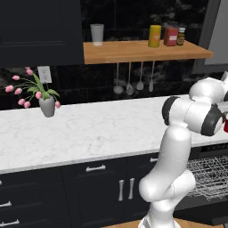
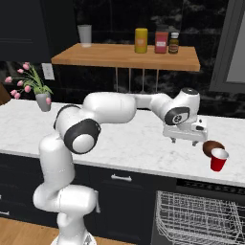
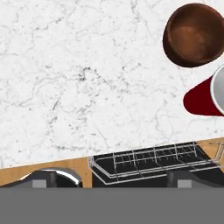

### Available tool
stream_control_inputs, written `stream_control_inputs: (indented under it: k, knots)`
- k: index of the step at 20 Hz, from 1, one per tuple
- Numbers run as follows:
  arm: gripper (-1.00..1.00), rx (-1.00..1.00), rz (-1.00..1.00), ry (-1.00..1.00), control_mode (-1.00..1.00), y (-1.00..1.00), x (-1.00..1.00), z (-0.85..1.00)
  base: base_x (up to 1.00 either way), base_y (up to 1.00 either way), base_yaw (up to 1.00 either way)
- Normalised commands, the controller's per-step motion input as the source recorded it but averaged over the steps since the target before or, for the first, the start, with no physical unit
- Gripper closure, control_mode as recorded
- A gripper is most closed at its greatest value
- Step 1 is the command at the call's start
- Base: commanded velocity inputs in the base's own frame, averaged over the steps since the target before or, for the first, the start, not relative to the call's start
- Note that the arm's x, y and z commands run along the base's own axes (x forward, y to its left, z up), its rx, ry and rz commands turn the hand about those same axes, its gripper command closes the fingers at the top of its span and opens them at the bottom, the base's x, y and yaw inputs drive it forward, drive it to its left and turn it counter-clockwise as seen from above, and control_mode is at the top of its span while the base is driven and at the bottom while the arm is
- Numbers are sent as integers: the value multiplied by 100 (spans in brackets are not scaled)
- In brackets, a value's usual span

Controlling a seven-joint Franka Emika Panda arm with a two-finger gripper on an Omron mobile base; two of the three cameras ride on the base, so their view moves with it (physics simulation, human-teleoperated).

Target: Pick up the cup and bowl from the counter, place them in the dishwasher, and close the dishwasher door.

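A red cup (image 2: pixel 218 160) stands on the white marble counter (image 2: pixel 129 143) near its front edge, with a brown bowl (image 2: pixel 211 146) just behind it. My gripper (image 2: pixel 184 141) hovers well above the counter, a short way left of both, open and with nothing between its fingers. From the hand, the bowl (image 3: pixel 194 35) sits at the upper right and the cup (image 3: pixel 204 98) at the right edge, both off to the side of my gripper (image 3: pixel 118 180). Below the counter edge the dishwasher (image 2: pixel 201 220) stands open, its wire rack (image 3: pixel 148 161) pulled out over the lowered black door (image 3: pixel 131 176).
A grey vase of pink flowers (image 2: pixel 43 101) stands at the counter's far left. Above the counter hangs a wooden shelf (image 2: pixel 124 56) with jars and a grey tumbler, and utensils (image 2: pixel 129 79) dangle under it. Dark cabinets with silver handles (image 1: pixel 104 187) run below.
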Motion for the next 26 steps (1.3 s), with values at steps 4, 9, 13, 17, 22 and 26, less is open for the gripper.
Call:
stream_control_inputs:
  k: [4,9,13,17,22,26]
  knots:
    - [-100,-10,0,3,-100,-29,0,0,0,0,0]
    - [-100,-9,0,0,-100,-1,0,-2,0,0,0]
    - [-100,-4,0,0,-100,0,0,-35,0,0,0]
    - [-100,-9,0,0,-100,0,0,-33,0,0,0]
    - [-100,-18,0,-4,-100,-4,0,-19,0,0,0]
    - [-100,-27,0,-6,-100,-8,0,-3,0,0,0]
